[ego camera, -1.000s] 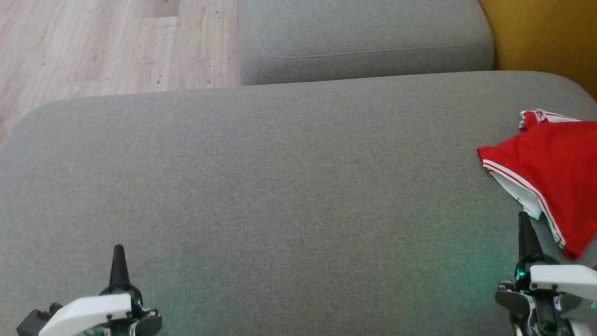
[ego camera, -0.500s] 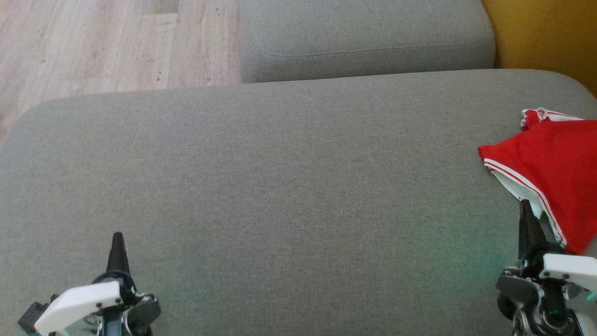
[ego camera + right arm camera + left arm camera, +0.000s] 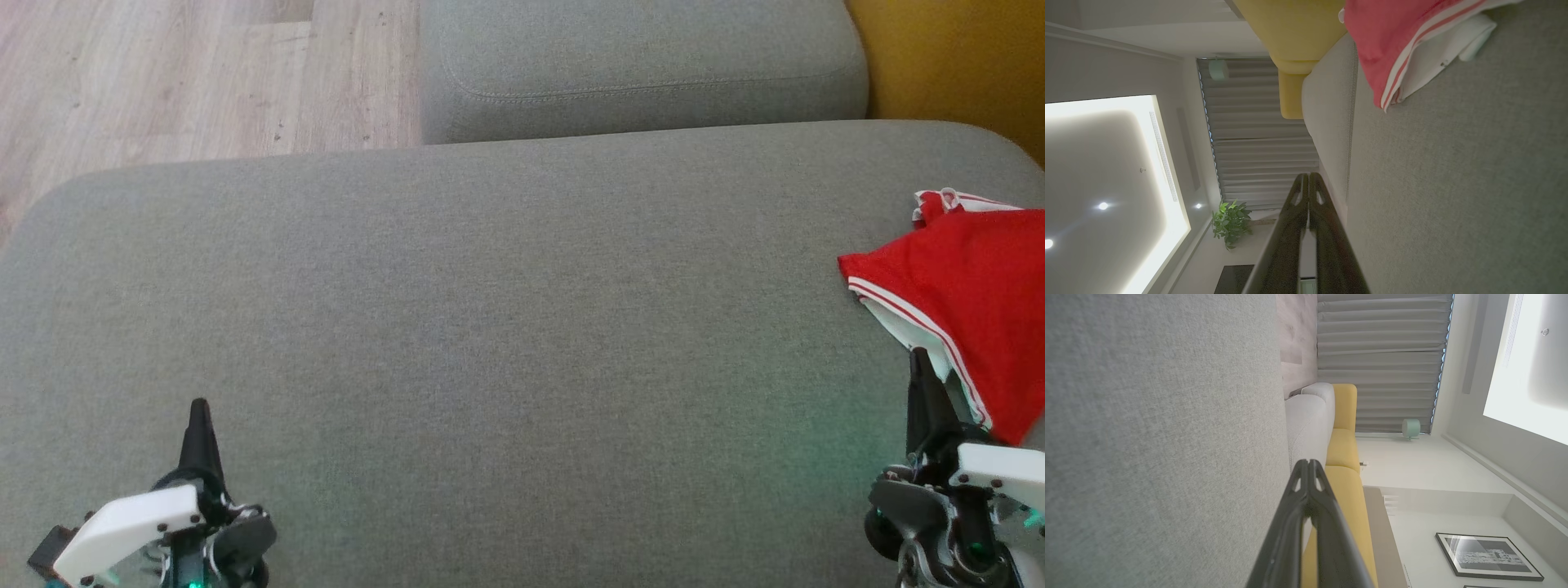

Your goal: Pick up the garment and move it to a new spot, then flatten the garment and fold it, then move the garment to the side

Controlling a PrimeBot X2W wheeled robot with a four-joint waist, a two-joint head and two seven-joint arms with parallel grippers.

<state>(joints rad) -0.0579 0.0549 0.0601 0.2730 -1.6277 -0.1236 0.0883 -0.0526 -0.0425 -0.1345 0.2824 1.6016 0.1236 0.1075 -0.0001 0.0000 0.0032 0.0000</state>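
Starting at the left gripper [image 3: 198, 406]: its two dark fingers are pressed together tip to tip and hold nothing. It sits at the lower left of the head view, above the bare grey sofa cushion [image 3: 490, 327]. The left wrist view confirms the closed tips and shows the fingers running beside the cushion surface; whether they touch it I cannot tell.

Right gripper [image 3: 918, 359]: fingers likewise closed together, nothing between them. From the head, its tip overlaps the white lower edge of the garment [image 3: 971, 302]. The right wrist view settles this: bare cushion lies between the fingertips and the cloth, so they are apart.

Garment: red with white trim and thin stripes, lying loosely folded on the right end of the cushion and cut off by the head view's right edge. The right wrist view adds a white inner layer poking out from under the red layer's striped hem.

Further out, head view: a second grey cushion [image 3: 637, 73] beyond the first, wood floor [image 3: 163, 82] at upper left, and a yellow seat [image 3: 947, 57] at upper right. The left wrist view adds grey curtains [image 3: 1380, 355], a teal lamp [image 3: 1410, 428] and a framed picture [image 3: 1488, 555]. The right wrist view adds a potted plant [image 3: 1231, 222] and a lit ceiling panel [image 3: 1106, 183].
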